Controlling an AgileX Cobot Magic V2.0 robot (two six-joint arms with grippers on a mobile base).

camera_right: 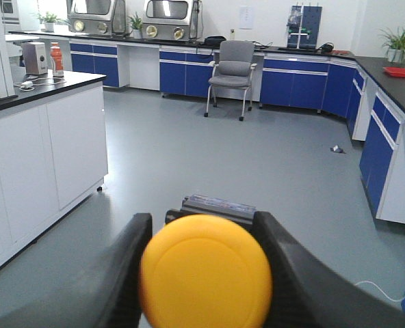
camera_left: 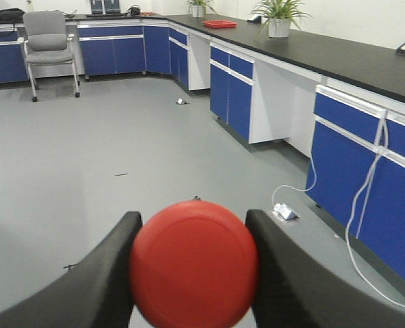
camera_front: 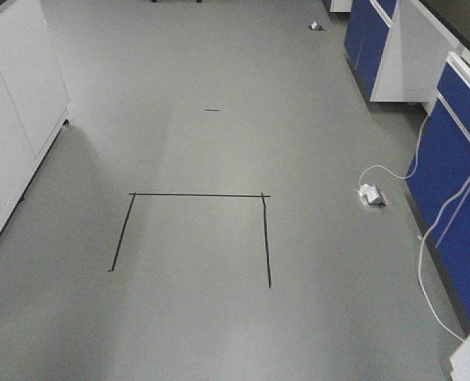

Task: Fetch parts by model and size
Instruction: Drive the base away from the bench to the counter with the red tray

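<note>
Red plastic is filling the gap of the left pincer (camera_left: 193, 224). The red switch (camera_left: 193, 268) is sitting between its two dark fingers (camera_left: 103, 280) with the round cap facing back towards the wrist. The cap's rim is meeting both inner faces, so the jaws are standing narrowed around the part and carrying it. Its base is hiding behind the cap.

The right pincer (camera_right: 202, 224) is doing the same with the yellow switch (camera_right: 204, 272). The cap is lying between the fingers and the dark base (camera_right: 216, 205) is peeking out just beyond it, away from the wrist. Each part's long axis therefore seems to be running straight out along its pincer, not across it.

Both parts appear to be fetched already, one per arm, so neither arm is needing to reach. What is remaining, I judge, is the carrying and the setting down. Ahead of both pincers, bare grey floor (camera_front: 219, 317) is stretching out, with a taped outline (camera_front: 132, 230) marked on it. No table or tray is showing beneath either pincer. When releasing, the base end beyond the fingertips should be going down first, since the smooth round caps are offering little to steady them.
</note>
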